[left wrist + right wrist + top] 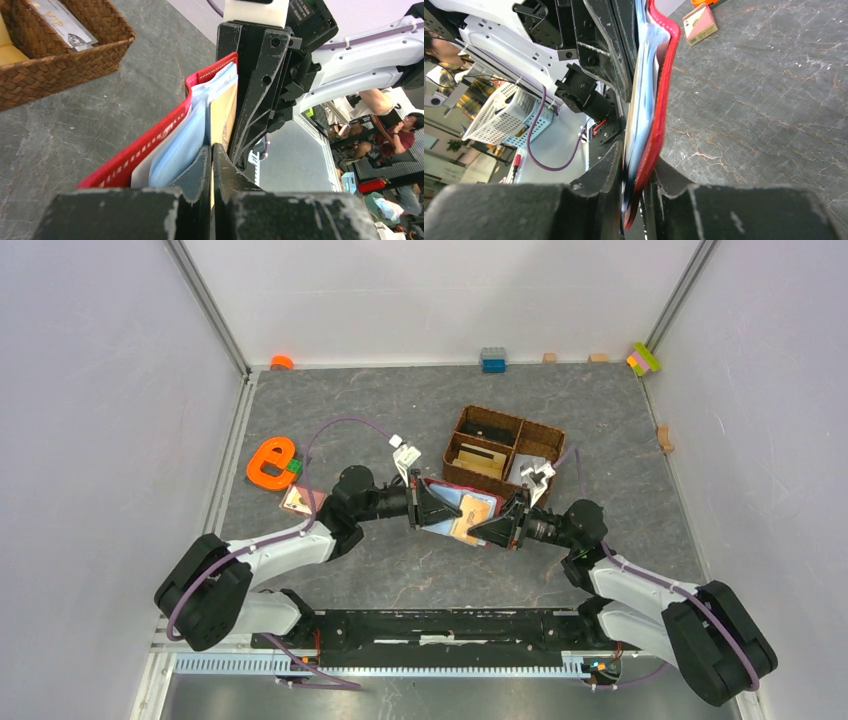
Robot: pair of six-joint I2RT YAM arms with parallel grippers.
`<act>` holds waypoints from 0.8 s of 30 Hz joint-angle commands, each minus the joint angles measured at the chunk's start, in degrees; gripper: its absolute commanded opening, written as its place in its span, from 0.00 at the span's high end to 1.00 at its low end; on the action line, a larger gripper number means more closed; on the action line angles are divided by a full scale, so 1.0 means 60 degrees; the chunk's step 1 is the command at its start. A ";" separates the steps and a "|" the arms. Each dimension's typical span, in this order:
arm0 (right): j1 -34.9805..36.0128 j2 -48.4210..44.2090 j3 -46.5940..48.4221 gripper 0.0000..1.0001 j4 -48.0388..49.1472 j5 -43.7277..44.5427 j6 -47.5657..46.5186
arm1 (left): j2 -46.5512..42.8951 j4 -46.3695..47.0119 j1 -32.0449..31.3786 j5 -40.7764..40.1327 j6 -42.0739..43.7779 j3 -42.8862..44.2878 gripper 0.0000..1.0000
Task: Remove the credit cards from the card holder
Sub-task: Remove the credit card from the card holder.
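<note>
Left jaws pinch the orange-tan card (223, 117); right jaws clamp the card holder (659, 115) from the opposite end.

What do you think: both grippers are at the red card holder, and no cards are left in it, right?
No: credit cards, light blue and tan, are in the card holder, as the left wrist view shows. The rest stands.

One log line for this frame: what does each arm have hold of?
left gripper: jaws shut on orange-tan card | right gripper: jaws shut on card holder | blue cards: in card holder
</note>
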 commanded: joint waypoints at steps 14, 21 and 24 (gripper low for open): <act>-0.0774 -0.0546 -0.0068 0.91 0.1219 0.0392 0.0391 | -0.0652 -0.0011 0.0330 -0.0509 -0.0288 -0.0437 0.98; -0.0852 -0.0368 -0.0136 0.93 0.1594 0.0265 0.0625 | -0.0352 0.0859 0.0398 0.0161 -0.0651 -0.0477 0.98; -0.0858 -0.0206 -0.0121 0.94 0.1824 0.0148 0.0769 | -0.0158 0.1732 0.0341 0.0649 -0.1033 -0.0531 0.92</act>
